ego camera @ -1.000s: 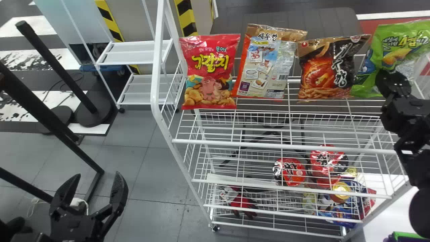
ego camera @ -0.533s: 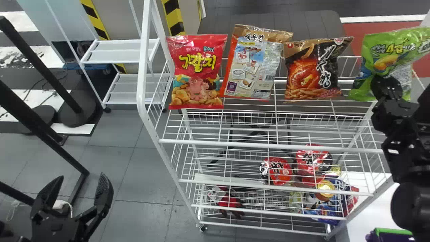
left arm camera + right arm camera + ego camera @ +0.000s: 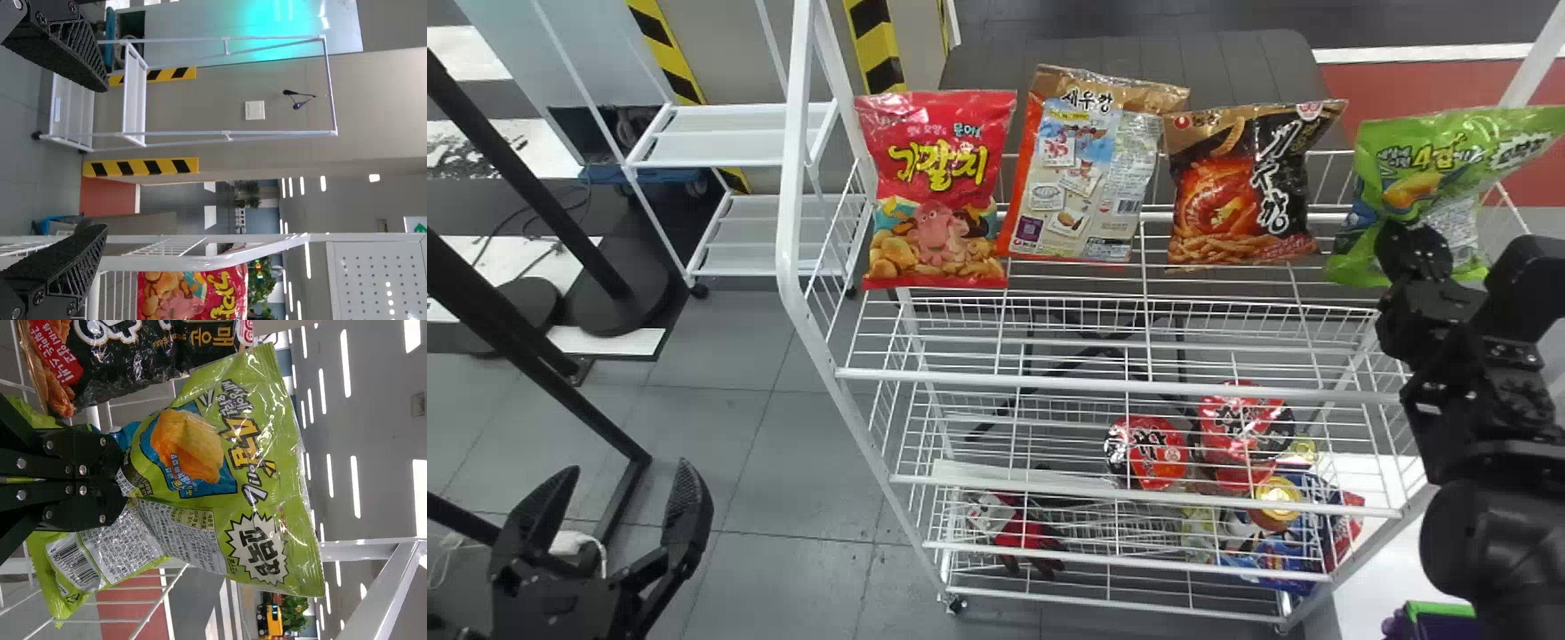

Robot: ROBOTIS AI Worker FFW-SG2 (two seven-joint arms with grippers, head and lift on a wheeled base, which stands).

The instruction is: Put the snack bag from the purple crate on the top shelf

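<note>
**Quite the pile of side stuff here**

So there's a red snack bag [image 3: 938, 191] standing at the left, an orange-and-tan bag [image 3: 1085, 169] just beside it, then a black-and-brown bag [image 3: 1240, 187] next in the row. Lower down sit two round red packs [image 3: 1152, 452], close together, with a gold-lidded tub [image 3: 1276, 504] near them. Further back there's a white cart [image 3: 720, 138], some yellow-and-black striped tape [image 3: 663, 53] and a slanting black post [image 3: 543, 187] over grey floor [image 3: 783, 569], lol.

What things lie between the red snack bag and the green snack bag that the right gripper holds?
The head view shows the orange snack bag, then, nearer the green snack bag, the black snack bag.
</note>
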